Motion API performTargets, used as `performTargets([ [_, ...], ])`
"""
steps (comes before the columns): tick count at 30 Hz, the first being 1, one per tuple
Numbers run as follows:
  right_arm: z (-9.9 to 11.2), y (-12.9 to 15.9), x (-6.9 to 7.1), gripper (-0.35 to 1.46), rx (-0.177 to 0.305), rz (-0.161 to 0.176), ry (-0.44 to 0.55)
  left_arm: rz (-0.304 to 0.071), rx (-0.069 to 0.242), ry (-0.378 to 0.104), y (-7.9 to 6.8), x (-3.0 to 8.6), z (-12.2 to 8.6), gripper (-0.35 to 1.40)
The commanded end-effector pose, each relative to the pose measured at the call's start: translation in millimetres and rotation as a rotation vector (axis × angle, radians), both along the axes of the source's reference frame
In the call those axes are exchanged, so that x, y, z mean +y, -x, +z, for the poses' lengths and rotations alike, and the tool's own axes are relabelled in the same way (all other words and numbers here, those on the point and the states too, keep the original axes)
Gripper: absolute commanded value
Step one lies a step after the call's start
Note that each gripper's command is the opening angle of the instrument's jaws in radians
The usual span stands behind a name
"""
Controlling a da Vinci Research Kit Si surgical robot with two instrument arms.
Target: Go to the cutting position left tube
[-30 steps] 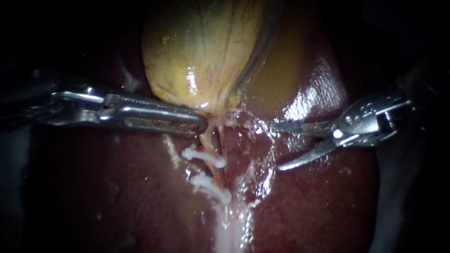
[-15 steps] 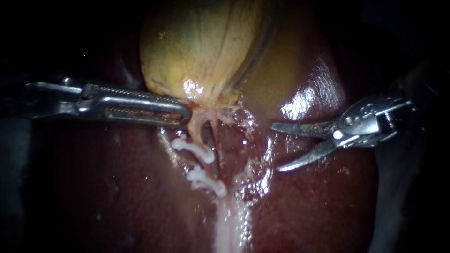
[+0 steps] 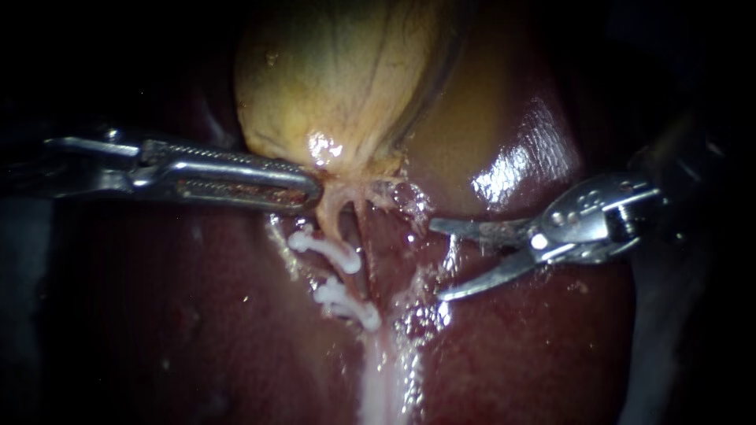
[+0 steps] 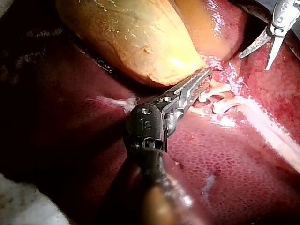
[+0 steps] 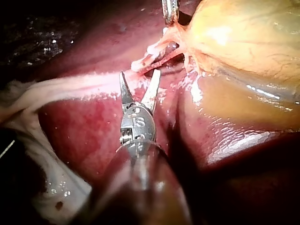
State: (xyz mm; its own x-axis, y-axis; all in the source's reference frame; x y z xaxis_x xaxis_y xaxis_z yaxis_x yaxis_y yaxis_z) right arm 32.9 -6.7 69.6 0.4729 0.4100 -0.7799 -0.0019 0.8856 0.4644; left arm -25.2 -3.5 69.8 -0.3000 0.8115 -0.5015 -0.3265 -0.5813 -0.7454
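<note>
The left tube (image 3: 327, 216) runs down from the neck of the gallbladder (image 3: 339, 79), just beside a second tube on its right. Two white clips cross the tubes: the upper clip (image 3: 324, 250) and the lower clip (image 3: 346, 305). A bare length of tube shows between the neck and the upper clip.

Left instrument (image 3: 315, 189): its jaws lie together, clamped on tissue at the gallbladder neck, directly above the left tube's top end. In the left wrist view the jaw tips (image 4: 206, 74) press against the gallbladder's lower edge.

Right instrument (image 3: 437, 261): its two thin blades stand wide apart and hold nothing. The blade tips point toward the tubes but lie apart from them, over the liver (image 3: 197, 315). In the right wrist view the clipped tubes lie just ahead of the open blades (image 5: 139, 74), not between them.
</note>
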Motion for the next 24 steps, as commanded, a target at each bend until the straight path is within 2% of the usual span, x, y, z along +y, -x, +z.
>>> performTargets([
  [1, 0.2, -0.3, -0.3, 1.40, 0.002, -0.005, -0.005, 0.000, 0.000, 0.000, 0.0, 0.0, 0.0, -0.35],
  [9, 2.1, -2.6, -1.7, 1.40, -0.009, -0.022, -0.028, -0.001, 0.000, 0.000, 0.0, -0.1, -0.1, -0.35],
  [24, 4.4, -4.2, -1.9, 1.40, -0.019, -0.026, -0.060, -0.001, 0.001, 0.001, 0.1, -0.2, -0.2, -0.35],
])
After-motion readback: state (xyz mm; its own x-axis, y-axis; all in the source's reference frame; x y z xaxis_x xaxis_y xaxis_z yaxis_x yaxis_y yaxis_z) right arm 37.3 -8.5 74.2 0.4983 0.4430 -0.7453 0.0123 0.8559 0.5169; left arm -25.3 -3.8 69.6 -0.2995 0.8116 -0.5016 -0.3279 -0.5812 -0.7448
